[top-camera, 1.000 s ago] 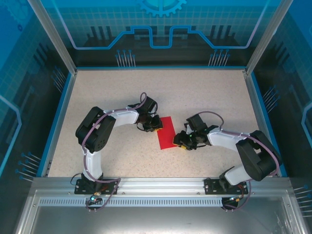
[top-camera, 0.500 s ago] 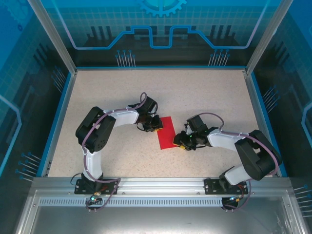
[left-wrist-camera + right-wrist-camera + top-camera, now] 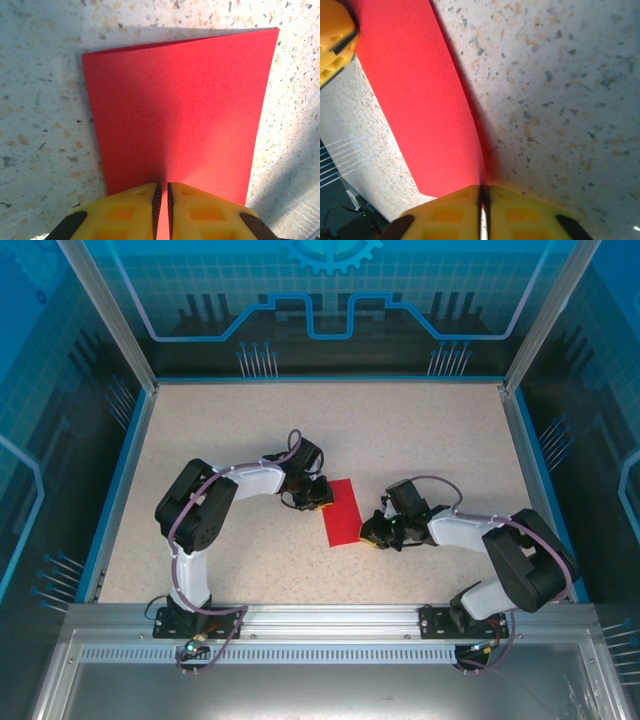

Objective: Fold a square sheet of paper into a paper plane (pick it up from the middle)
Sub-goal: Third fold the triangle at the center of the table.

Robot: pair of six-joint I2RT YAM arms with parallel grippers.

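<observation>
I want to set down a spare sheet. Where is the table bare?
The far half of the table, from its back edge to the left claw and right claw, is bare. The middle is crowded: both claws pinch the red paper.

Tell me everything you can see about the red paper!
The red paper is thin, plain and bright, a narrow rectangle that looks folded double. It lies on the speckled table, one long edge curling up. The left gripper pinches one side, the right gripper the other.
</observation>
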